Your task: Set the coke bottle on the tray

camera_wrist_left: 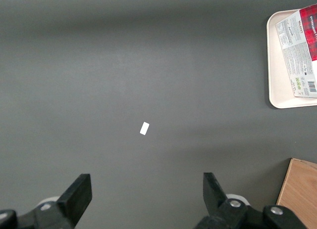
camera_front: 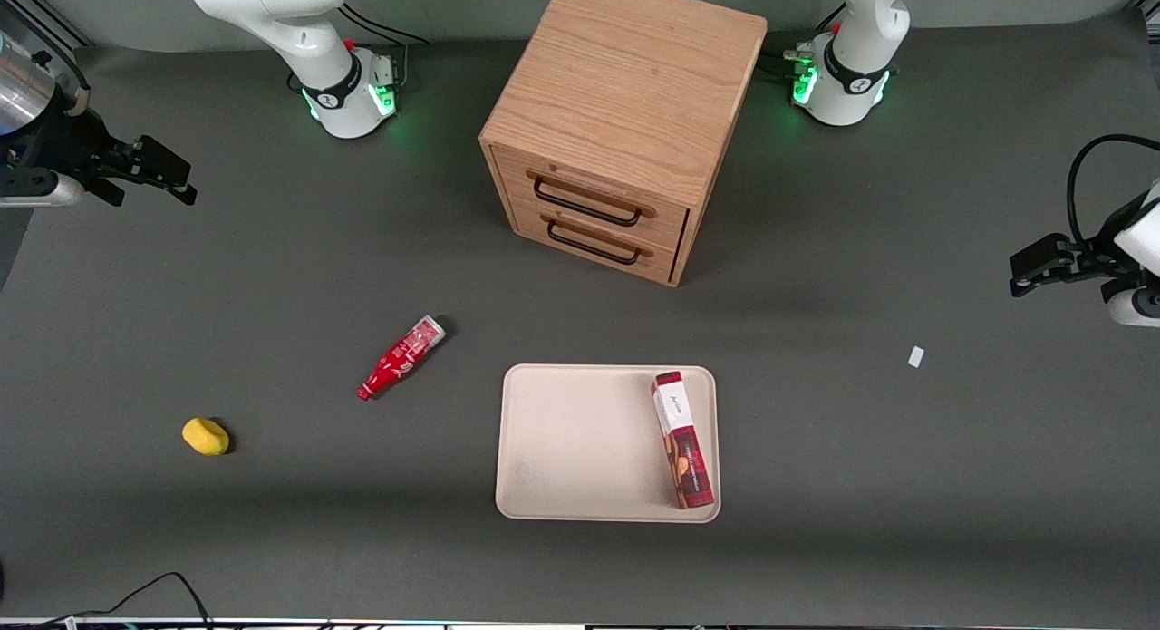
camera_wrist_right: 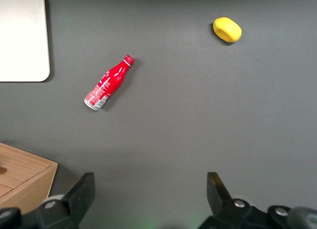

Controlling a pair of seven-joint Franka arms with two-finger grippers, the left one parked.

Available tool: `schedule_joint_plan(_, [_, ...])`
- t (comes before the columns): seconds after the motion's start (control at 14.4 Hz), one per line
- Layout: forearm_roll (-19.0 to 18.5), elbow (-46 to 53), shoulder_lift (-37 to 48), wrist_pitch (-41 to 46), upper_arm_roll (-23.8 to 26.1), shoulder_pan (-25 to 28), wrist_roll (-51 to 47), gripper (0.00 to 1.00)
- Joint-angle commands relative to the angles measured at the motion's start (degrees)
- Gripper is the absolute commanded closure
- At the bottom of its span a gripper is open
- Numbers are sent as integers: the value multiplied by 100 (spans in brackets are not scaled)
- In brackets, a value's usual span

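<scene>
The coke bottle [camera_front: 401, 357] [camera_wrist_right: 108, 83] lies on its side on the dark table, red with white lettering. Its narrow neck points toward the front camera and its silvery base toward the cabinet. The cream tray [camera_front: 580, 449] [camera_wrist_right: 22, 36] [camera_wrist_left: 277, 66] lies flat beside the bottle, a short gap away, toward the parked arm's end. My gripper [camera_front: 177, 179] [camera_wrist_right: 151, 187] hangs open and empty high over the working arm's end of the table. It is well apart from the bottle and farther from the front camera than it.
A red-and-white cookie box [camera_front: 682, 440] lies in the tray along its edge toward the parked arm. A yellow lump [camera_front: 206, 436] [camera_wrist_right: 227, 29] sits toward the working arm's end. A wooden two-drawer cabinet [camera_front: 625, 113] [camera_wrist_right: 20, 182] stands farther back. A small white scrap [camera_front: 916, 357] [camera_wrist_left: 144, 128] lies toward the parked arm.
</scene>
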State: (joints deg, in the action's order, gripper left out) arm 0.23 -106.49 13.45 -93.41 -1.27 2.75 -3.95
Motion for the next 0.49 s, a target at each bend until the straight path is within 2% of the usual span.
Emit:
schedule_joint_plan(0.0, [-50,173,-149,121,-5,58,18,0])
schedule_joint_plan(0.42, [-32,173,-263,121,30,67,18,0])
